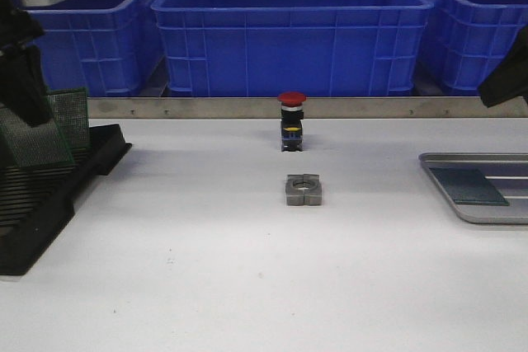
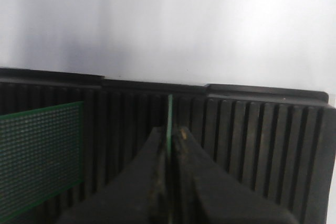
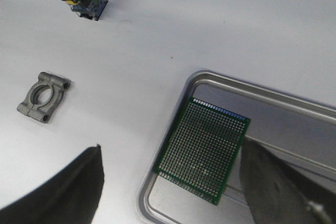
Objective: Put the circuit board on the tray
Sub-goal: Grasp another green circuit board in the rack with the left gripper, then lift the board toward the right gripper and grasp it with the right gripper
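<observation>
Three boards sit in your view, one clamped, one racked, one already trayed.
Your left gripper (image 2: 169, 145) pinches a circuit board (image 2: 169, 121) edge-on over the black rack (image 1: 49, 195) at far left; at right, another board (image 3: 205, 148) lies in the tray (image 3: 273, 100), right gripper (image 3: 173, 187) spread apart above.

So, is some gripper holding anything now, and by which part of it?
The left gripper is shut on a circuit board, pinching its thin edge over the black rack. The right gripper is open and holds nothing.
</observation>
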`<act>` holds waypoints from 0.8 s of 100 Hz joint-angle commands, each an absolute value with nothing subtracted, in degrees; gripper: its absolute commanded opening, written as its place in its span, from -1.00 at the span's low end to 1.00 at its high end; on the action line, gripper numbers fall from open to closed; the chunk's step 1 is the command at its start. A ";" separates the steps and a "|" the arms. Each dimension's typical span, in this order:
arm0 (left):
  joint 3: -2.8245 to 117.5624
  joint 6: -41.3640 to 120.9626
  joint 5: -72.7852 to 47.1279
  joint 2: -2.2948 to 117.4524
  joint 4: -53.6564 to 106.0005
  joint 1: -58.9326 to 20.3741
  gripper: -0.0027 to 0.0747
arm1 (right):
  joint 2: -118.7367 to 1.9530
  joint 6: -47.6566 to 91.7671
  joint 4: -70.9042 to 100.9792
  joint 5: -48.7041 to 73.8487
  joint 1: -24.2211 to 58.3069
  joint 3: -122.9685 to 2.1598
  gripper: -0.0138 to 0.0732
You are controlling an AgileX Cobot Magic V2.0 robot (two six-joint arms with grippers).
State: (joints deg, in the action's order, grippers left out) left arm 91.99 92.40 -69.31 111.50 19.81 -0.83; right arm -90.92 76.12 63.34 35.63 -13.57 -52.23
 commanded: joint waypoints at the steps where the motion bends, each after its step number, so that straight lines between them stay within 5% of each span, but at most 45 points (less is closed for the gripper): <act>1: 96.33 90.95 -73.23 108.55 22.78 -0.88 -0.98 | -87.53 76.55 66.66 38.14 -13.96 -53.65 0.60; 26: 100.20 90.03 -73.26 106.16 33.84 -4.48 -0.98 | -83.31 86.35 68.82 44.16 -10.89 -53.65 0.60; 80: 100.85 90.13 -73.26 106.28 49.10 -20.40 -0.98 | -80.83 111.99 78.51 44.03 9.62 -53.65 0.60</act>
State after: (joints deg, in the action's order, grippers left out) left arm 99.08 90.70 -69.91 109.54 43.98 -18.01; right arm -83.10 109.28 73.93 44.65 7.83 -52.23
